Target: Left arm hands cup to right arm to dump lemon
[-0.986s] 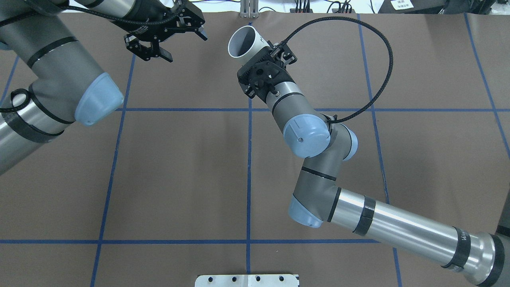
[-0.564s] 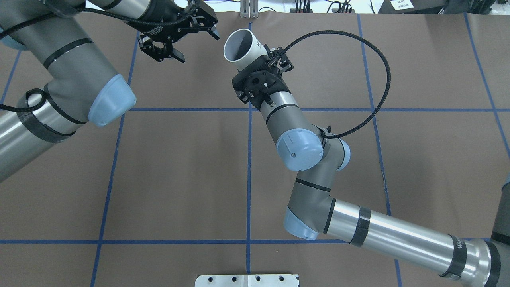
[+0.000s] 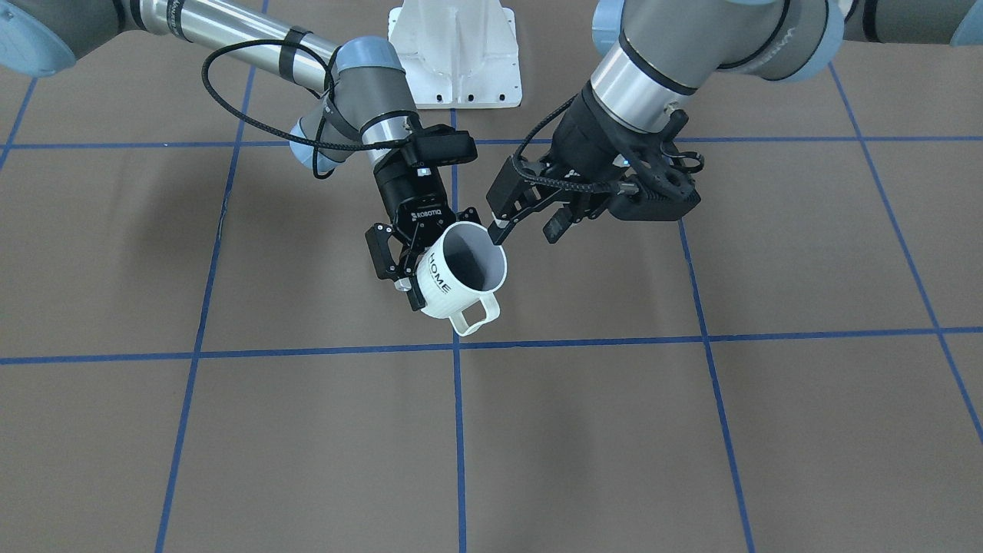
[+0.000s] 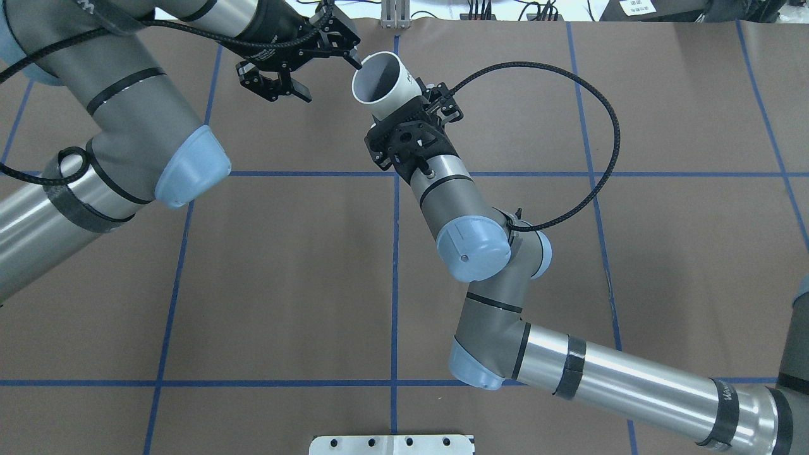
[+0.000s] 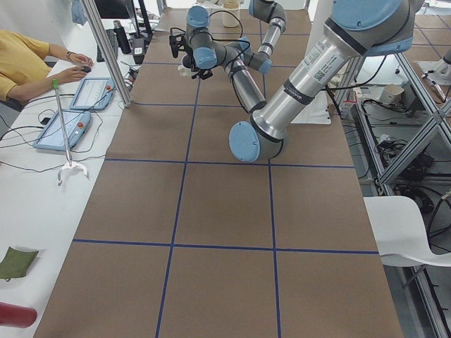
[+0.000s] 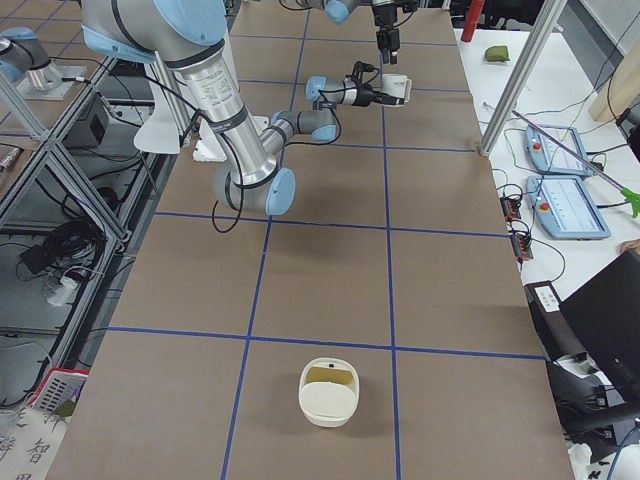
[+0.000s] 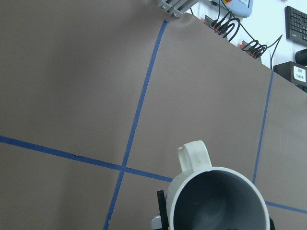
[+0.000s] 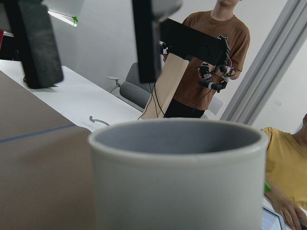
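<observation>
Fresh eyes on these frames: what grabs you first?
The cream-white "HOME" mug, held tilted above the brown table near its centre line by the slimmer right arm's black gripper. Right beside its rim hovers the thicker left arm's black gripper, open and empty.

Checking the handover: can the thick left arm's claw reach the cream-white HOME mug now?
Likely yes: the open left claw hangs beside the cream-white mug, at its rim, nothing between; the right claw holds its far side.
</observation>
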Motion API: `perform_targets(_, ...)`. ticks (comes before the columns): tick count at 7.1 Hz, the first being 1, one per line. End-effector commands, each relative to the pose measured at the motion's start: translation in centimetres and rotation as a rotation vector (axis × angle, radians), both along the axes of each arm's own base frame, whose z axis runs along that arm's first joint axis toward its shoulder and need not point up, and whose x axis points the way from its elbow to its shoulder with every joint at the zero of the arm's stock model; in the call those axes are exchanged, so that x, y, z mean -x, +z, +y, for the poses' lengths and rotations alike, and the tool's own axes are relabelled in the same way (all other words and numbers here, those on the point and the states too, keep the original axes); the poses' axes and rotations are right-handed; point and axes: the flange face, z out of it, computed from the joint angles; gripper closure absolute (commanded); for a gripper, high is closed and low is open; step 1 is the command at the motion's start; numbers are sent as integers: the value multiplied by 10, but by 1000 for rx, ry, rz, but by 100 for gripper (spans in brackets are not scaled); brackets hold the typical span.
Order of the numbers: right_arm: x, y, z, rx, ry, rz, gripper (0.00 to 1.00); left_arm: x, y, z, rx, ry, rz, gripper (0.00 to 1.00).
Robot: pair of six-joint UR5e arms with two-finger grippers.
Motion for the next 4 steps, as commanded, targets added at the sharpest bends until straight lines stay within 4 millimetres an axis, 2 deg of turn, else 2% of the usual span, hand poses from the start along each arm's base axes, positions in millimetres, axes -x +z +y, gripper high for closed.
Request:
perform_targets(1,0,-2,1,-4,-4,-9,100,-6,3,-3,4,1,-7,51)
perform_targets(4,-4,-7,3,-9,-7,-20,100,-9,8,-7,12,2,-15,62)
